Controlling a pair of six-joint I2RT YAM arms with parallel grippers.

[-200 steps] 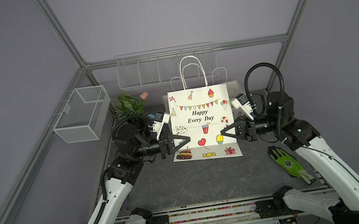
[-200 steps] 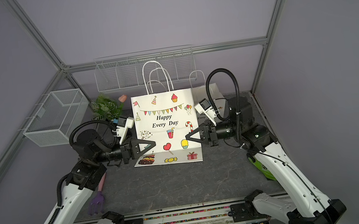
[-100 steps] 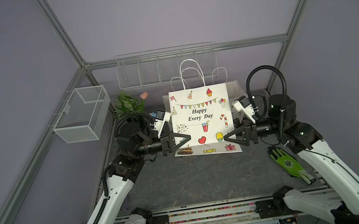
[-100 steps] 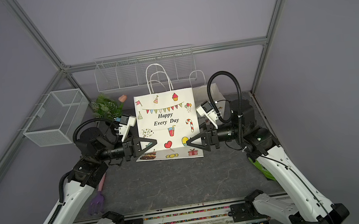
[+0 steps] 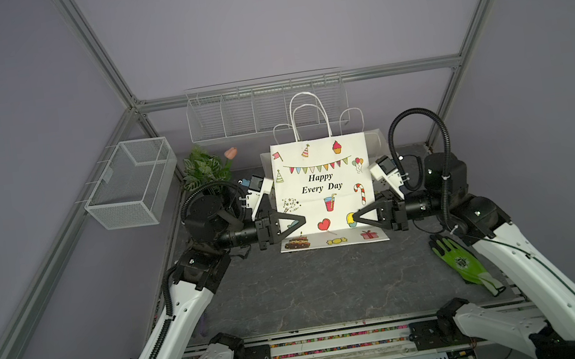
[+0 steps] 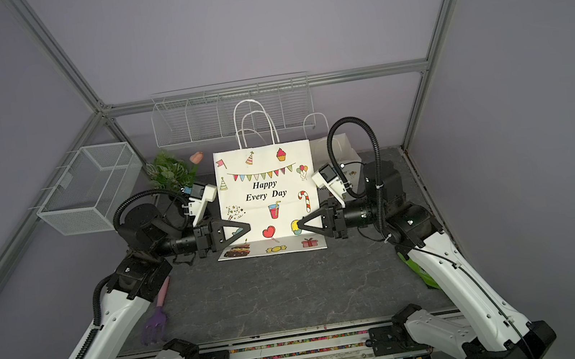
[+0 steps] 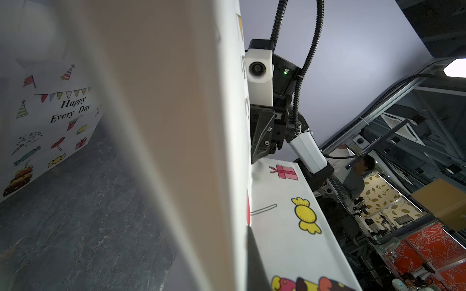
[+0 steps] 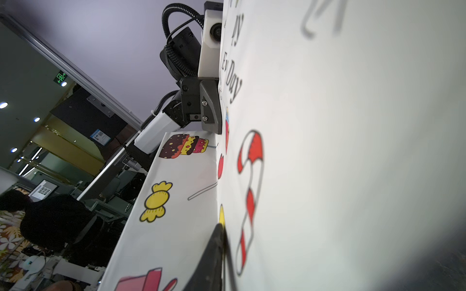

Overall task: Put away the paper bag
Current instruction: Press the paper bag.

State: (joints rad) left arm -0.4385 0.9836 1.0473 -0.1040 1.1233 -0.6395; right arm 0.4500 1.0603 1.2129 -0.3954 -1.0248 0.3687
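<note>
As both arms reach level inward, left gripper (image 5: 302,220) and right gripper (image 5: 355,216) clamp the paper bag (image 5: 320,183).

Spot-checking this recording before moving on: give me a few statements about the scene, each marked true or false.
1. The paper bag stands upright. True.
2. The glove lies in the wire basket. False: the green glove lies on the table.
3. The left gripper has its jaws shut on the paper bag's lower part. True.
4. The right arm hangs above the handles. False: the right gripper is low at the bag's side.
5. A second bag stands behind. True.
</note>
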